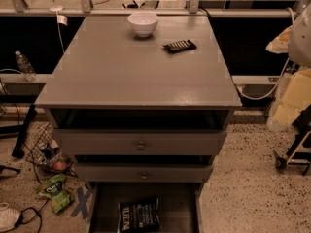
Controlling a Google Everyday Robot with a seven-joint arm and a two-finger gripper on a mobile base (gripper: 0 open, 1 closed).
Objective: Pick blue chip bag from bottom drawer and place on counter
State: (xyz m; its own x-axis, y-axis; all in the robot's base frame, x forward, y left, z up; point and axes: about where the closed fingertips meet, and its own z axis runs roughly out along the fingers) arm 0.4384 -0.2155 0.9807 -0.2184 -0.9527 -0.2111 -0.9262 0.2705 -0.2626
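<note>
The blue chip bag (139, 215) lies flat in the open bottom drawer (177, 203), near its front, with white lettering along its left edge. The drawer is pulled out at the bottom of the view, and its front is cut off by the frame. The grey counter (121, 76) is the cabinet's wide top, above the drawers. My gripper is in view. Its open, yellowish fingers and a pale, blurred, rounded shape (297, 42) show at the right edge.
A white bowl (143, 23) and a small black ribbed bar (179, 46) sit at the back of the counter. Two upper drawers with round knobs (141, 145) are pulled partly out. A green snack bag (56, 192), cables and a water bottle (24, 66) lie to the left.
</note>
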